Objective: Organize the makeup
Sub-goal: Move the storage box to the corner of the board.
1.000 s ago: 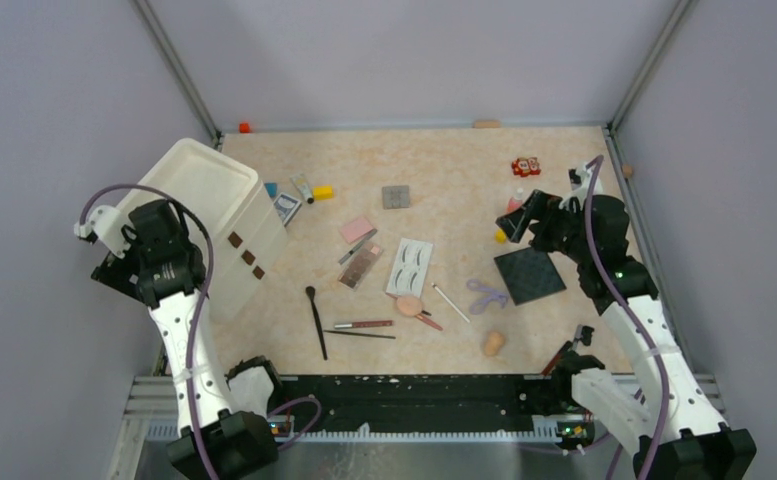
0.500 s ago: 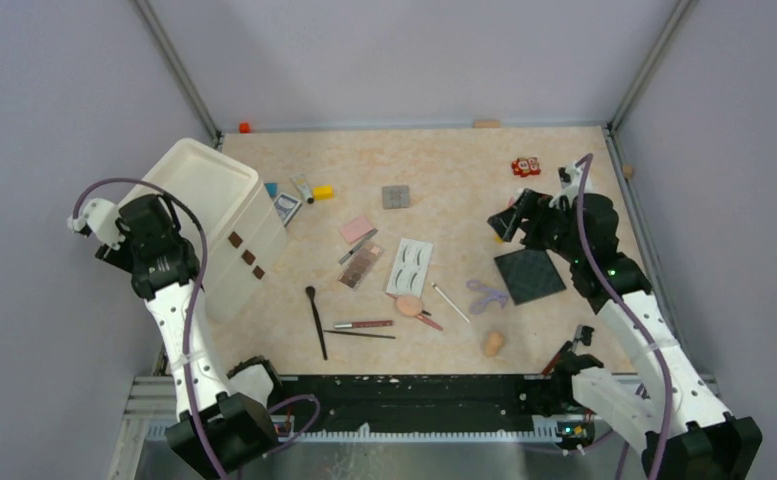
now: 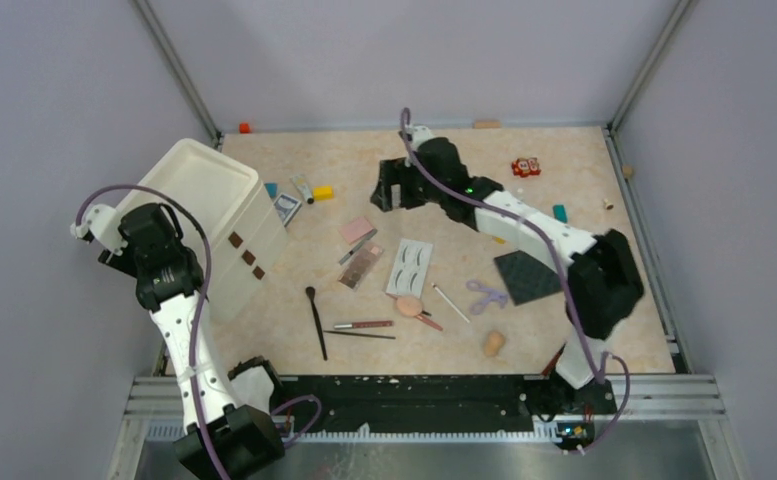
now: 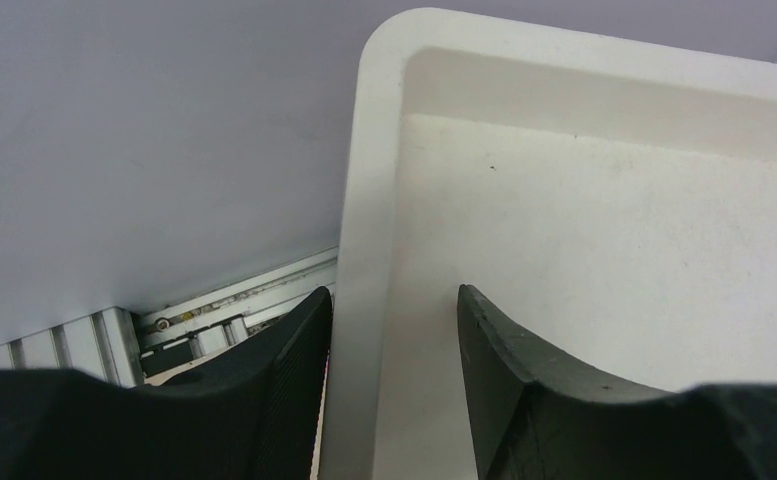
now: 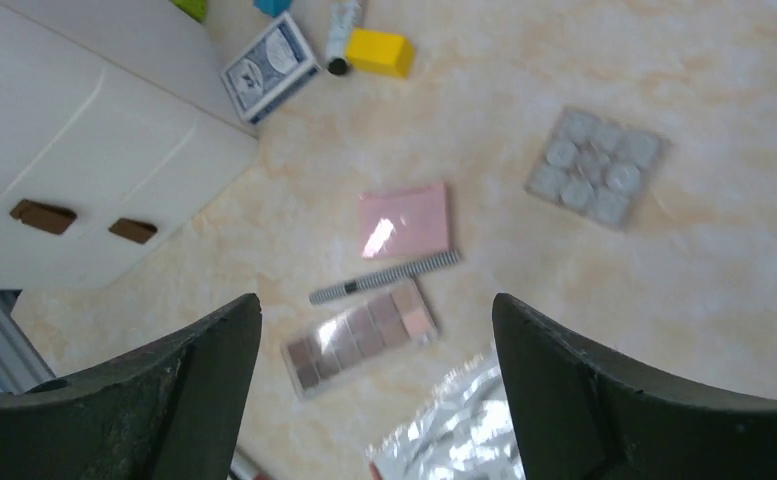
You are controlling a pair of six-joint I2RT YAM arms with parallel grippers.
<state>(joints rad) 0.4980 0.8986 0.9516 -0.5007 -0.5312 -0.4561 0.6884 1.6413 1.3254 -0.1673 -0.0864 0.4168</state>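
Observation:
The makeup lies loose mid-table: pink compact point(image 3: 357, 229), brown eyeshadow palette point(image 3: 361, 265), white eyelash card point(image 3: 410, 267), black brush point(image 3: 316, 320), pencils point(image 3: 364, 324), peach puff point(image 3: 409, 305), sponge point(image 3: 493, 343) and purple curler point(image 3: 485, 294). My right gripper point(image 3: 388, 190) hangs open over the back middle. In its wrist view, the right gripper point(image 5: 376, 305) frames the compact point(image 5: 405, 220), a striped pencil point(image 5: 384, 277) and the palette point(image 5: 359, 337). My left gripper point(image 3: 124, 222) sits at the near-left corner of the white drawer box point(image 3: 219, 220). There the left gripper point(image 4: 394, 300) is part open astride the box's rim point(image 4: 364, 200).
A grey round-celled palette point(image 5: 596, 180) lies below the right gripper. A blue card box point(image 3: 286, 207), a tube point(image 5: 342, 30) and a yellow block point(image 3: 323, 192) sit by the drawer box. A black patterned square point(image 3: 529, 275), a teal block point(image 3: 560, 212) and a red item point(image 3: 525, 167) lie to the right.
My right arm has swung from the right side across to the back middle, staying open. My left gripper has partly closed around the drawer box's rim and shifted only slightly.

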